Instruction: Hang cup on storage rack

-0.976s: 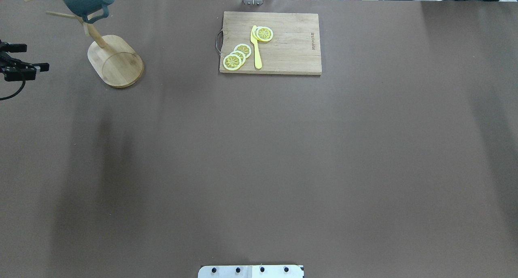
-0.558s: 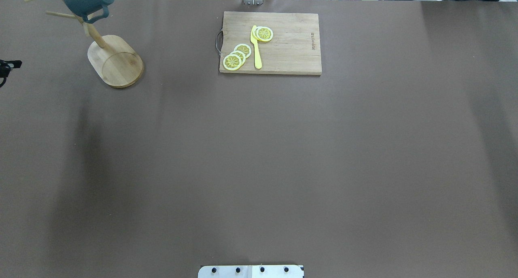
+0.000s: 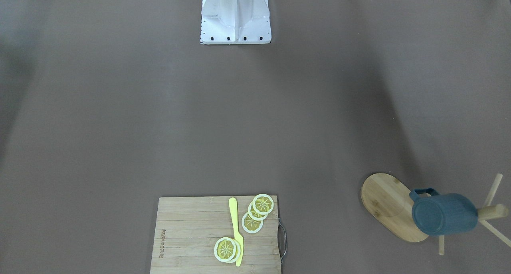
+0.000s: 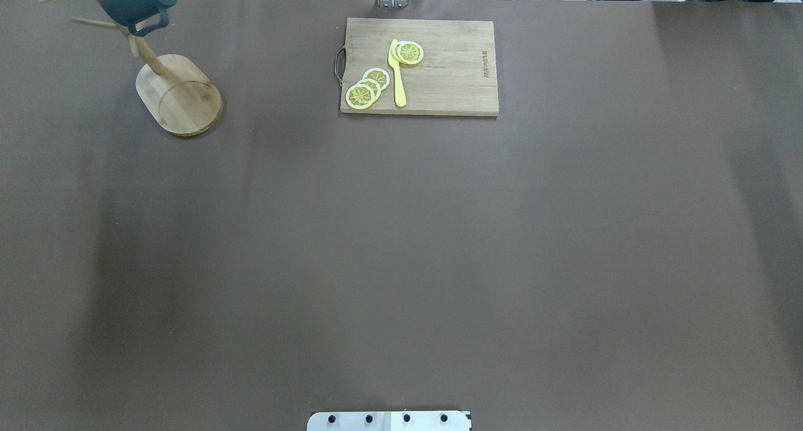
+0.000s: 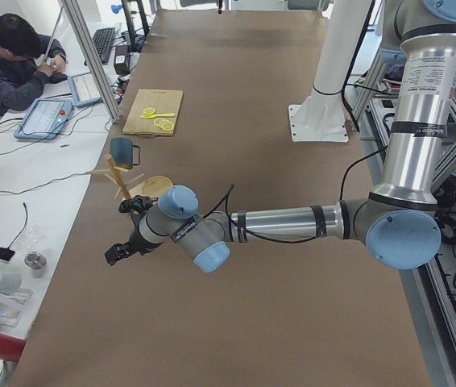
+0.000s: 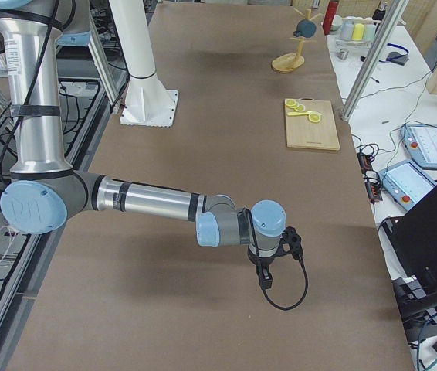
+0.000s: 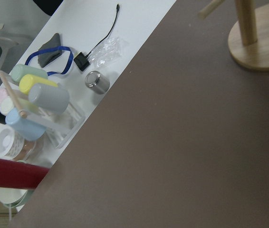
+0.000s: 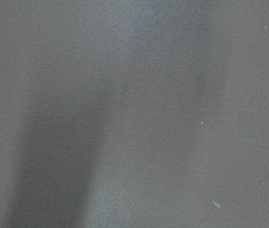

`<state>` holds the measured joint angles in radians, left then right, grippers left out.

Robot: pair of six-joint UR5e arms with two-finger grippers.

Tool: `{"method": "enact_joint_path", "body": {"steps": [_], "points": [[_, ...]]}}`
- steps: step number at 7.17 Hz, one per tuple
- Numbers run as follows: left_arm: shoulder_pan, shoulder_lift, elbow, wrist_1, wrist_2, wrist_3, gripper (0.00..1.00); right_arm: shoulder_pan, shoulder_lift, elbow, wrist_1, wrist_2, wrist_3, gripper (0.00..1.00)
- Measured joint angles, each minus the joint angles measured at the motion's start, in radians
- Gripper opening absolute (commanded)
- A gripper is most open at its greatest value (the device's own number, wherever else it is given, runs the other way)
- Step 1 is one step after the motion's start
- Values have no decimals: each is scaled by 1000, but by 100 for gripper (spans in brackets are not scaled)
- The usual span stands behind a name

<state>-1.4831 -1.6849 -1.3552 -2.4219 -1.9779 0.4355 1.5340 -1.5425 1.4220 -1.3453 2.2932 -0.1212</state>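
Observation:
The dark slate-blue cup (image 4: 135, 1) hangs with its mouth over a peg of the bamboo storage rack (image 4: 179, 95) at the table's far left. It also shows in the front-facing view (image 3: 445, 214), above the rack's oval base (image 3: 383, 202). The left wrist view shows the rack's base (image 7: 263, 50) and post. My left gripper (image 5: 125, 232) shows only in the exterior left view, apart from the rack on its near side; I cannot tell if it is open. My right gripper (image 6: 265, 272) shows in the exterior right view, low over the bare table; I cannot tell its state.
A wooden cutting board (image 4: 452, 73) with lemon slices (image 4: 367, 87) and a yellow knife (image 4: 397, 73) lies at the far middle. The robot's base plate (image 3: 235, 16) stands at the near edge. Beyond the table's left edge, a white side table (image 7: 96, 33) holds cups and small items.
My left gripper has drawn back leftwards and left the overhead view. The cup stays hanging on the rack.

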Motion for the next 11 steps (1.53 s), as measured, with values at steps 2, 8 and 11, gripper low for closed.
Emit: {"method": "enact_joint_path", "body": {"steps": [2, 8, 11], "points": [[-25, -26, -54, 246, 53, 70, 99, 0, -1, 0, 0, 0, 0, 100], [-113, -98, -58, 658, -256, -308, 99, 0, 0, 0, -1, 1, 2, 100], [-114, -42, -90, 781, -397, -419, 99, 0, -1, -2, -1, 0, 2, 100]]}}
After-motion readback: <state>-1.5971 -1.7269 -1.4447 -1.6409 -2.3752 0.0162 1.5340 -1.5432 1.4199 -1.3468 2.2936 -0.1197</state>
